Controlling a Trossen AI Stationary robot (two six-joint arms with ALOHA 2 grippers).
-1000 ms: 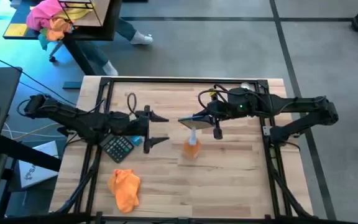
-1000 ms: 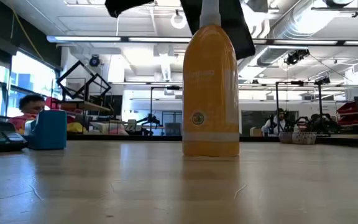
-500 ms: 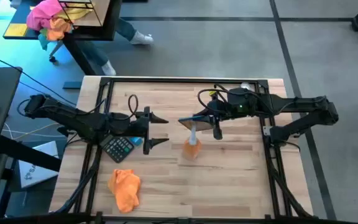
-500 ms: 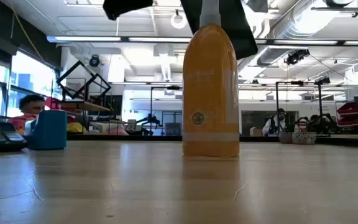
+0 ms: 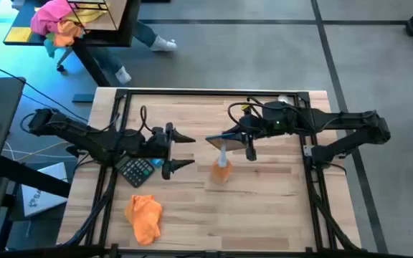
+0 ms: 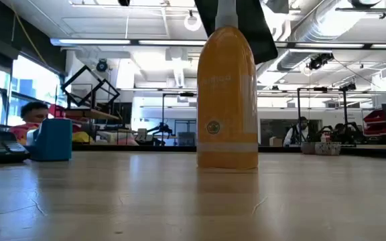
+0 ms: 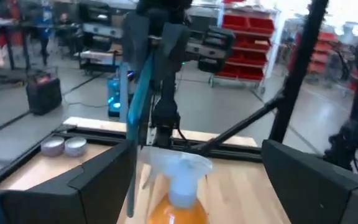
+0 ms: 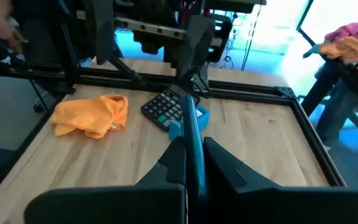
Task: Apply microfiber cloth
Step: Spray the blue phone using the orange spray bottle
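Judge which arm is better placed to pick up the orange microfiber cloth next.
Probably the left. Its open end effector hangs over the calculator, on the same side as the microfiber cloth. The right end effector sits above the spray bottle, farther off.

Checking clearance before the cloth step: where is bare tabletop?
Bare wood lies between the microfiber cloth and the table's right frame, below the spray bottle. Crowded: left claw, calculator, right claw around the bottle.
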